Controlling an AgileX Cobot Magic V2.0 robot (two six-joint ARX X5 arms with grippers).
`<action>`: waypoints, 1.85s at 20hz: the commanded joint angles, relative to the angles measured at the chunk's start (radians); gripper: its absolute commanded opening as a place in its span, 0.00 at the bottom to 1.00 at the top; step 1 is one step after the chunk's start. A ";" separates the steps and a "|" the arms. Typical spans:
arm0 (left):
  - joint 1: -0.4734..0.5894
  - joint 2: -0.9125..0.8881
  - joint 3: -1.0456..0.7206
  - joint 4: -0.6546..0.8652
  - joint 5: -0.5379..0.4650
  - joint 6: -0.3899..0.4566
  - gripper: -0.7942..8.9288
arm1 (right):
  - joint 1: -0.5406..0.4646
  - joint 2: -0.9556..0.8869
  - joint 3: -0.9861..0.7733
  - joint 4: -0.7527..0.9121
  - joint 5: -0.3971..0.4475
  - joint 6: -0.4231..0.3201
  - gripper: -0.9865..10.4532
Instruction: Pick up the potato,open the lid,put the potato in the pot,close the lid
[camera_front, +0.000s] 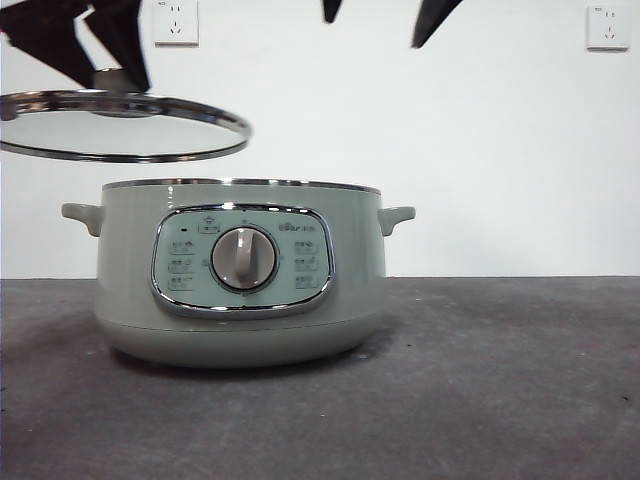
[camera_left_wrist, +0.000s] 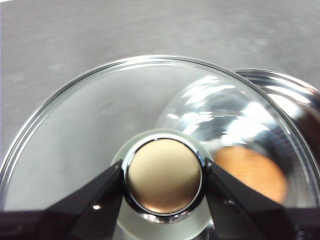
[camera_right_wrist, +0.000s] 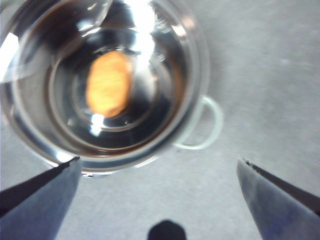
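Hanging above and to one side of the pot (camera_front: 240, 275) in the front view, the lid (camera_front: 120, 125) sits nearly level, clear of the chrome rim, with the left tool (camera_front: 100, 45) dark over its knob; two black tips at the top edge belong to the right tool (camera_front: 385, 20), high above the pot's far side. One pot, one lid and two wall sockets (camera_front: 176, 22) show here, and the bench (camera_front: 500, 380) lies grey below. Through the left wrist view, the left tool (camera_left_wrist: 163, 182) is clenched on the knob (camera_left_wrist: 163, 176) (a jaw pressed to each side), and through the glass the potato (camera_left_wrist: 250, 172) shows as one orange blur inside the pot's shiny bowl (camera_left_wrist: 280, 110). Seen from the right wrist view, the right tool (camera_right_wrist: 160, 175) is released and empty, jaws spread wide above the pot (camera_right_wrist: 197, 60), and the single potato (camera_right_wrist: 110, 82) rests on the bowl's floor. Closing the lid looks to be the step in hand: I would judge it best to carry the lid sideways until its rim is centred over the pot's rim, keep it level, lower slowly until the chrome seats all round, and only then let go of the knob.
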 joint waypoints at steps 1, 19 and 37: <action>-0.051 0.006 0.006 0.050 0.008 -0.013 0.07 | -0.006 -0.042 -0.032 -0.023 -0.003 -0.013 0.64; -0.237 0.119 0.006 0.142 0.008 -0.009 0.07 | -0.025 -0.600 -0.680 0.100 -0.007 0.080 0.64; -0.268 0.201 0.006 0.083 -0.052 0.110 0.07 | -0.025 -0.784 -0.680 -0.003 0.005 0.153 0.64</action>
